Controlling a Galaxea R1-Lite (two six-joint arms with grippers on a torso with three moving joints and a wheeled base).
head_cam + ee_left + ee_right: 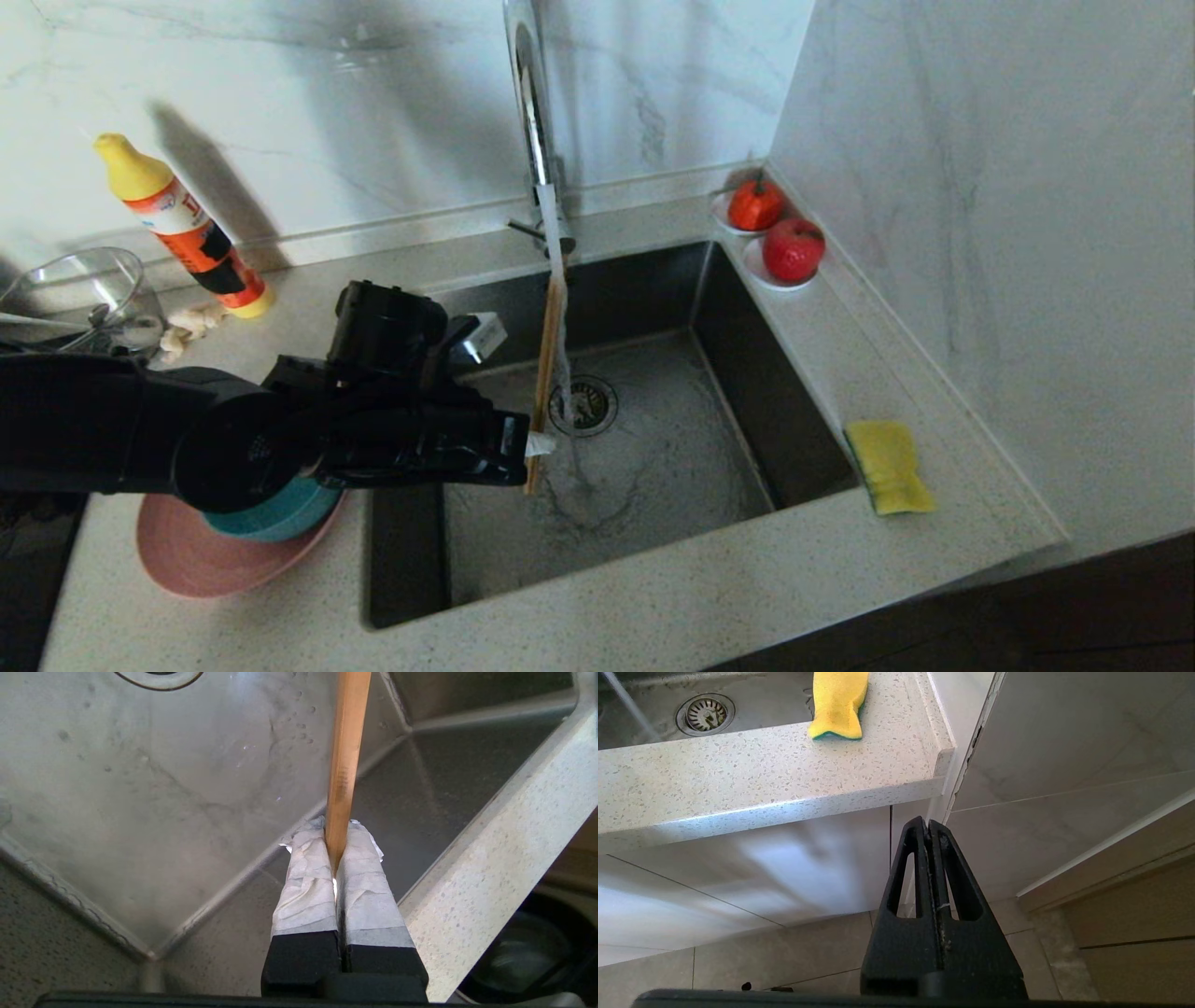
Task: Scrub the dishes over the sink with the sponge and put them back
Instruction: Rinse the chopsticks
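Countertop (653,607) of pale speckled stone fills the lower edge of the head view, and at lower left on it sits the pink plate (187,560) with the teal bowl (271,518) resting in it, both partly under the black left arm. Just past them, mid-frame, the left gripper (534,446) reaches over the sink (653,467) with its taped fingers (308,877) pinching the chopsticks (544,373) near one end — the sticks slant up toward the tap (532,112), in its falling stream of water. The sponge (889,465) lies on the counter at right, just beside the basin's rim. The right gripper (929,823) hangs below counter level, off the counter's corner, its fingers pressed together on nothing.
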